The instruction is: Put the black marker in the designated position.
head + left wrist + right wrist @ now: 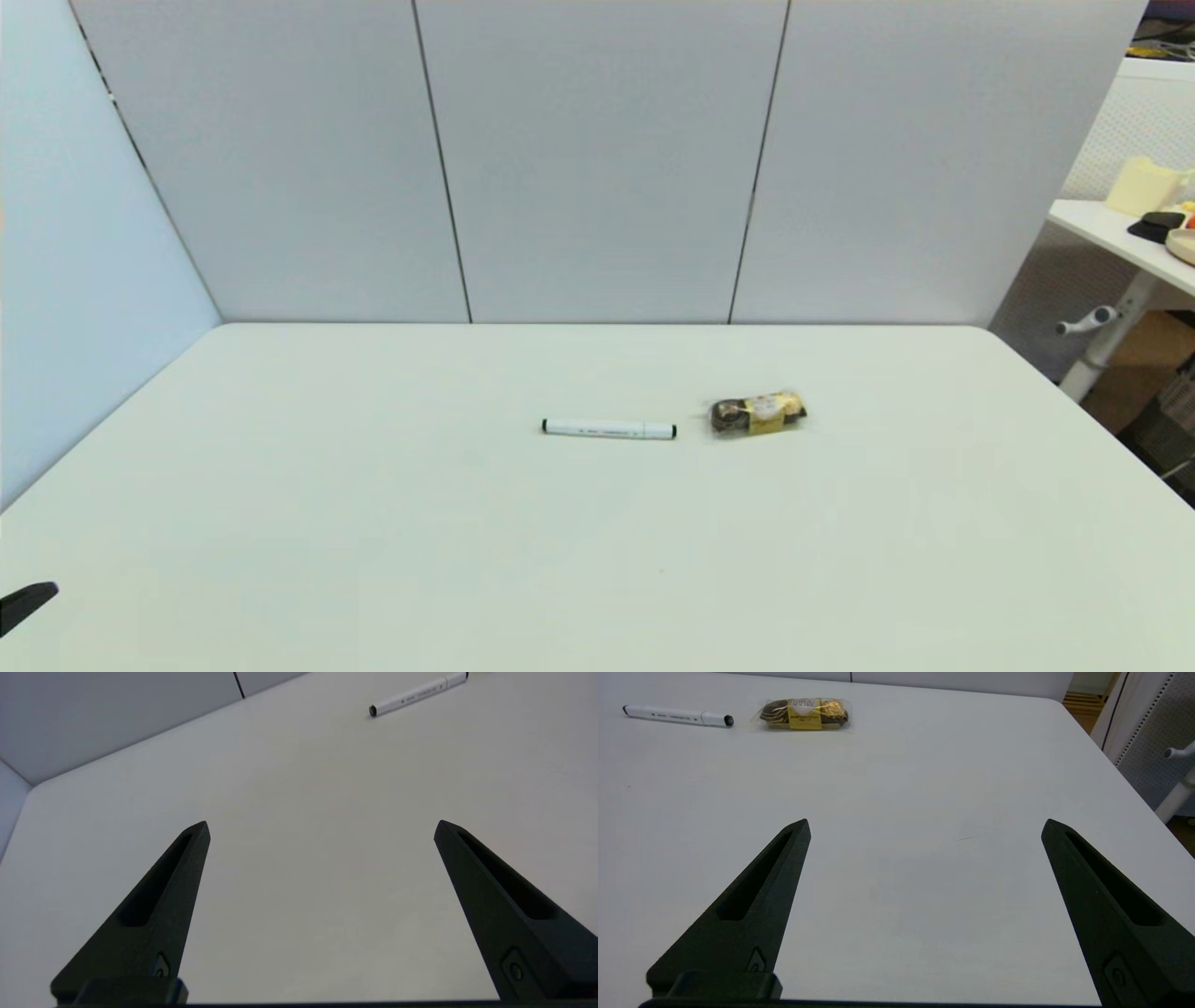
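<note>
The black marker (609,429) lies flat on the white table (373,523) near its middle, a slim white barrel with dark tips; it also shows in the left wrist view (417,694) and the right wrist view (677,715). My left gripper (321,828) is open and empty, well short of the marker; only one fingertip (28,604) shows at the head view's lower left edge. My right gripper (924,826) is open too, holding nothing, far from the marker and out of the head view. The designated position bears no mark I can make out on the bare tabletop.
A gold-and-brown wrapped snack packet (758,413) lies just right of the marker, also seen as the packet (803,714). White panels (597,159) wall the table's back and left. A second table (1134,238) with items stands off to the right.
</note>
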Controlling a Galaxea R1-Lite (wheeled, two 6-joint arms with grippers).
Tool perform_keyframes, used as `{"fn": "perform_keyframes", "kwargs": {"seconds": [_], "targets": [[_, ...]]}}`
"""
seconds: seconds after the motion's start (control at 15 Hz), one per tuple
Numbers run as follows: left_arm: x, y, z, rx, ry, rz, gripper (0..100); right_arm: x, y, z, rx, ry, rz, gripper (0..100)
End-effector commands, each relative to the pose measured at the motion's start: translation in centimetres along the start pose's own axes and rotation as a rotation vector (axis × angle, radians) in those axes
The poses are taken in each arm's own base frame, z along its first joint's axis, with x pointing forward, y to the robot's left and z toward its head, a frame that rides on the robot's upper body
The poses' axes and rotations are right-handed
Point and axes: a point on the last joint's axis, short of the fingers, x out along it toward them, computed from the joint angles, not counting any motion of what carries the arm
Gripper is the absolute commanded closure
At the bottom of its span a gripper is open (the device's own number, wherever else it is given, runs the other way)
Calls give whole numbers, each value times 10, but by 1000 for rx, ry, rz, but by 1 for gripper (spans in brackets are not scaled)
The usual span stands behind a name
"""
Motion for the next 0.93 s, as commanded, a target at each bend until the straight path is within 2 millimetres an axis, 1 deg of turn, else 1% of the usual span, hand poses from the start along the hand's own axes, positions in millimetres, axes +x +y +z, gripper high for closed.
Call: {"fn": "perform_keyframes", "kwargs": {"seconds": [0.07, 0.27, 0.47, 0.53, 0.6, 0.93], "targets": [[-24, -19, -32, 8, -158, 89, 0, 0, 0, 0, -1, 1, 1, 0], [-27, -23, -46, -66, -185, 137, 0, 0, 0, 0, -1, 1, 1, 0], [-26, -21, -54, -116, -131, 310, 0, 0, 0, 0, -1, 1, 1, 0], [-25, -21, -60, -136, -86, 341, 0, 0, 0, 0, -1, 1, 1, 0], [-25, -22, -65, -151, -37, 333, 0, 0, 0, 0, -1, 1, 1, 0], [-25, -22, -64, -233, -54, 352, 0, 0, 0, 0, -1, 1, 1, 0]]}}
